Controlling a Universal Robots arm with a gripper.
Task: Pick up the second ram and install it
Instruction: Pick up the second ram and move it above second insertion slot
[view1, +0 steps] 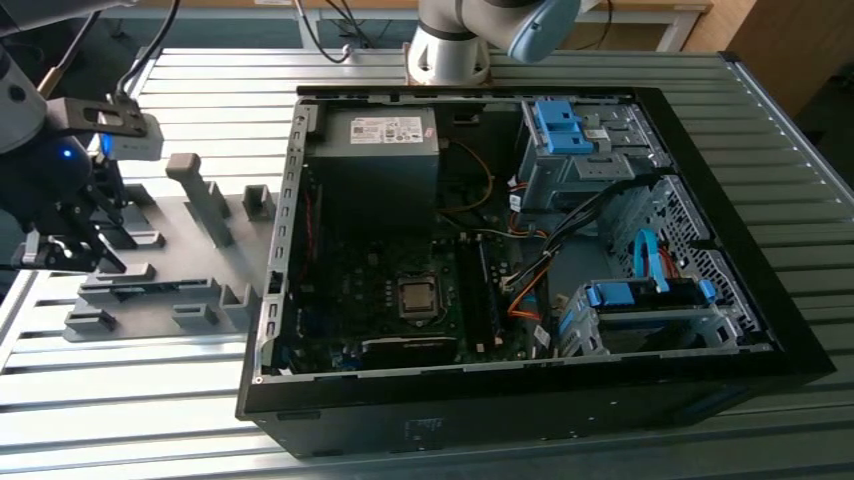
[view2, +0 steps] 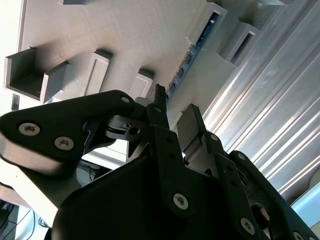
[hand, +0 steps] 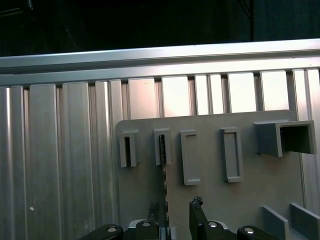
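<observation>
The hand (view2: 175, 100) is open a little, with a narrow gap between its two dark fingers (view2: 192, 125). In both wrist views it hangs just over a gray holder plate (view2: 125, 30). The second ram (view2: 194, 51) stands on its thin edge in that plate. One end sits in a small slot. The other end comes right up beside one finger, and I cannot tell if they touch.

The second ram is a long, skinny, blue-green strip with small dark bits along it. In the first wrist view it (hand: 163, 180) looks like a thin dark line that runs from a slot down to the hand (hand: 179, 205).

The gray holder plate (hand: 235, 210) has many little pockets and blocks. It lies on a shiny metal tabletop (hand: 65, 150) made of long ribs.

In the exterior view the hand (view1: 54, 250) is at the exterior view's left, above the gray holder plate (view1: 187, 290). Just beside the plate lies a big black computer case (view1: 467, 420). It is open, with wires and blue parts inside. The ribbed tabletop (view1: 134, 420) carries it all.
</observation>
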